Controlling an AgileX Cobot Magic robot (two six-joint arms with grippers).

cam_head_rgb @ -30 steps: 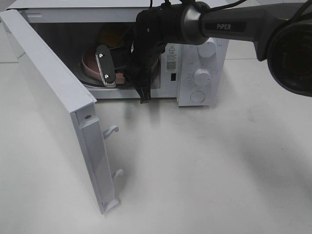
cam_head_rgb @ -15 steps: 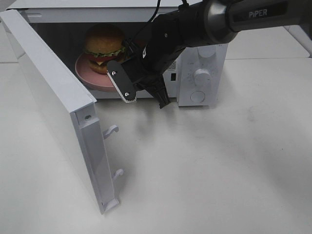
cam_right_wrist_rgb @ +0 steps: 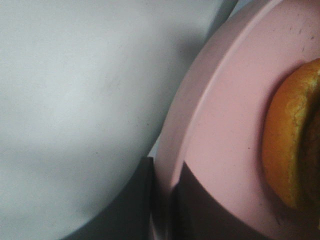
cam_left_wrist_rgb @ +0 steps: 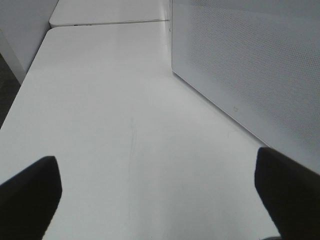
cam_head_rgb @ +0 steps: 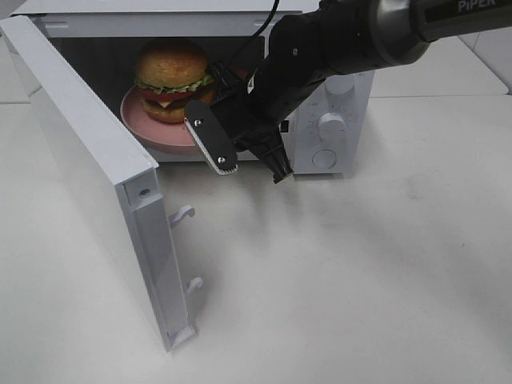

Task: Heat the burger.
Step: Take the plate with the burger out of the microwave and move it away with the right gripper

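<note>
Exterior high: right gripper (cam_head_rgb: 240,148) pinched on pink plate (cam_head_rgb: 160,136) rim, burger (cam_head_rgb: 172,78) beyond inside microwave (cam_head_rgb: 320,136); left gripper (cam_left_wrist_rgb: 155,195) spread wide, empty, far off.

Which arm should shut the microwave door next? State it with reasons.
Left. The left end effector is open and free beside the open door, while the right end effector grips the pink plate by its rim inside the microwave.

White table (cam_head_rgb: 360,288) bears open microwave (cam_head_rgb: 332,120); other items apparently none.
</note>
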